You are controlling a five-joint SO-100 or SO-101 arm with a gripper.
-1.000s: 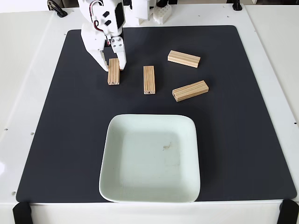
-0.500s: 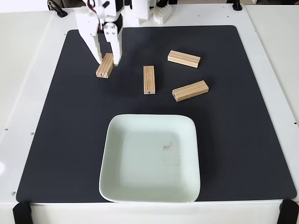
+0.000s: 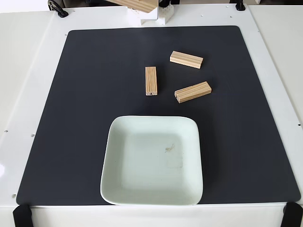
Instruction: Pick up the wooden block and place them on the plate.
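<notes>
**A:** Working from the camera's edge outward in the fixed view: the plate (image 3: 151,161) sits nearest, on the black mat (image 3: 57,142), with nothing in it except a small dark smudge near the middle. Behind it, three blocks lie flat on the mat: an upright-pointing block (image 3: 151,81), an angled block (image 3: 192,91) just to its right, and a far block (image 3: 186,59) beyond that. All three are apart from each other and clear of the plate rim.

**B:** And the fourth?

**A:** Right at the top edge there's a raised block (image 3: 138,4), cropped by the frame, looking big (so probably close to the camera, i.e. lifted). It overlaps the white arm base (image 3: 154,16) behind it.

**B:** So the gripper's got it?

**A:** My guess is yes, since it's hanging up there, but no fingers are in the picture, so I can't tell how wide the jaws are or where they pinch it.

**B:** What could go wrong from here?

**A:** Mainly the carry. The plate is well away from that block, at the opposite end of the mat. If the pinch is near one end, the block could swing or slip out on the way. A low path might also clip the upright-pointing block, which sits roughly between the two. Releasing it high could make it bounce off the rim.
</notes>
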